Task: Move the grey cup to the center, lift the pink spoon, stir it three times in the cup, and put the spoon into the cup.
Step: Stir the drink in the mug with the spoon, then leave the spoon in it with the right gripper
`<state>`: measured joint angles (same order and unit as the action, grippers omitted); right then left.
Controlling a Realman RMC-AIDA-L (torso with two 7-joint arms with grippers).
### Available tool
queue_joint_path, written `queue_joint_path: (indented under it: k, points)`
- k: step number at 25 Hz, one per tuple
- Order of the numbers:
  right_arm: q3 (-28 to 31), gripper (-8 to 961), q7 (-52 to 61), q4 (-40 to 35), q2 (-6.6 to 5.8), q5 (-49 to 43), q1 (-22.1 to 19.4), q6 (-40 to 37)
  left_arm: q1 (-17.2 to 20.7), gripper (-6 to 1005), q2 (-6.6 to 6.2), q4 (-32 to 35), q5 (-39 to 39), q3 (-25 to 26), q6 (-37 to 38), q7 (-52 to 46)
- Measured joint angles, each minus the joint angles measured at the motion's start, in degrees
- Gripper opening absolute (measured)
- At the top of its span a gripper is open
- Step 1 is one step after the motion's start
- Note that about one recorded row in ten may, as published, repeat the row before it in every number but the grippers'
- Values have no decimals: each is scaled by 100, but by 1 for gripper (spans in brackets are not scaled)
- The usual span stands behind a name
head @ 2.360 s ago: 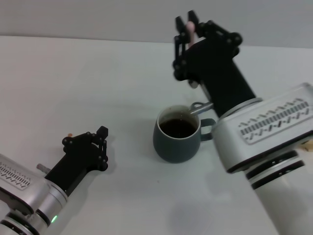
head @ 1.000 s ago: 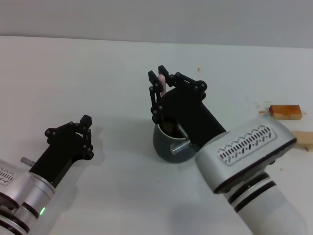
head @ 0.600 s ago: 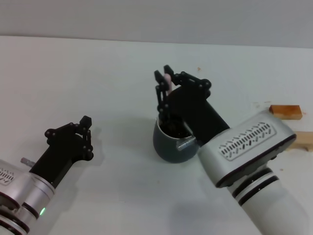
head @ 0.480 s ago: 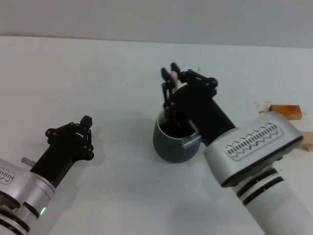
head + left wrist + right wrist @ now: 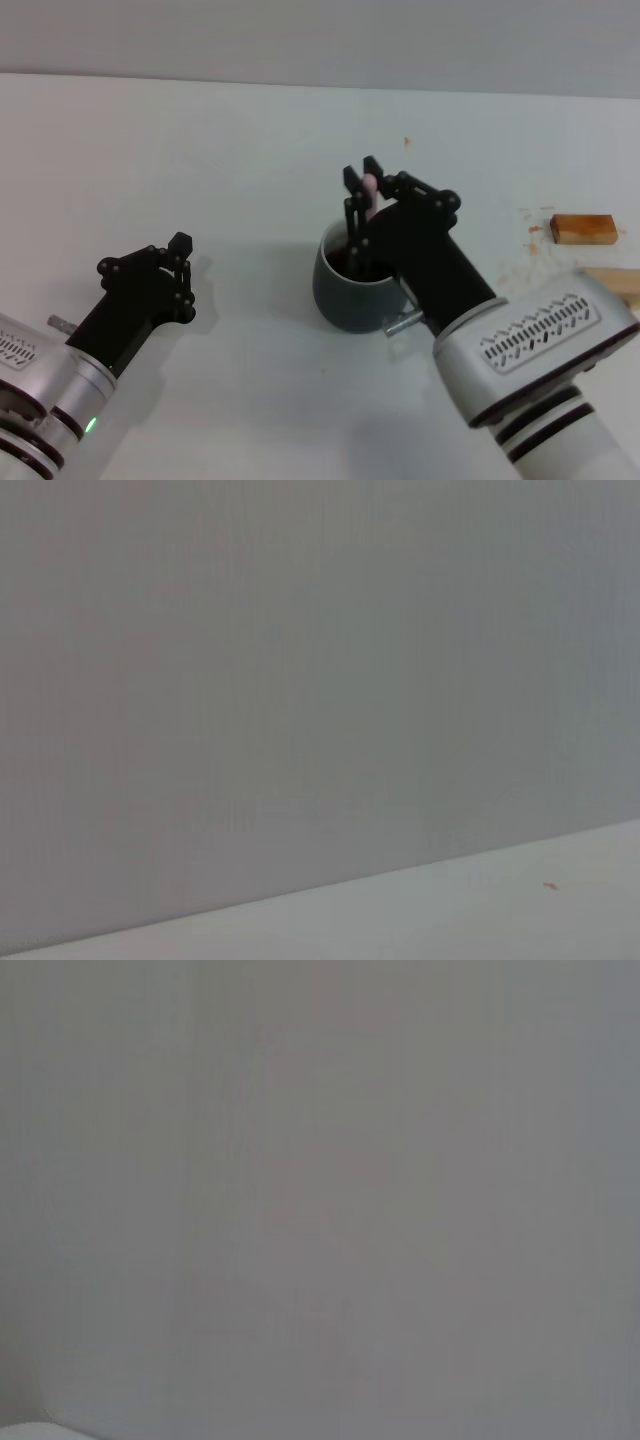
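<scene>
On top of the big white table (image 5: 230,140), which looked flat and smooth, the right arm was the largest thing, with a fat round silver body and black bars at its end. Its right gripper (image 5: 365,178) hung just over the grey cup (image 5: 347,300), and its thin black fingers were pinched tight on the pale pink handle of the pink spoon (image 5: 369,186). That handle stood almost straight up, and the lower end of the spoon was hidden down by the cup's mouth. The left arm lay low on the table, well away from the cup, and the left gripper (image 5: 180,266) held nothing; its black fingers sat close together. The cup stood near the middle of the table. It was round and shiny, dark blue-grey with a pale rim, and dark brown drink showed inside. Off by the table's right edge lay a small brown wooden block (image 5: 581,228) with flat sides and square corners.
</scene>
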<state>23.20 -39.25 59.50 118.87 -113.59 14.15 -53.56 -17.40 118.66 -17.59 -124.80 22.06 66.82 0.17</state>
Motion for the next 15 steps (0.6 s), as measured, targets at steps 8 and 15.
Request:
queue_joint_path:
  k: [8,15]
  points:
    - [-122,23,4,29,31,4,246,309,-50,-2,-7,49,-21,0,-45,0]
    - [165,23,38,-345,60,45,544,339,-68,-2,1,54,-26,-17,-47,0]
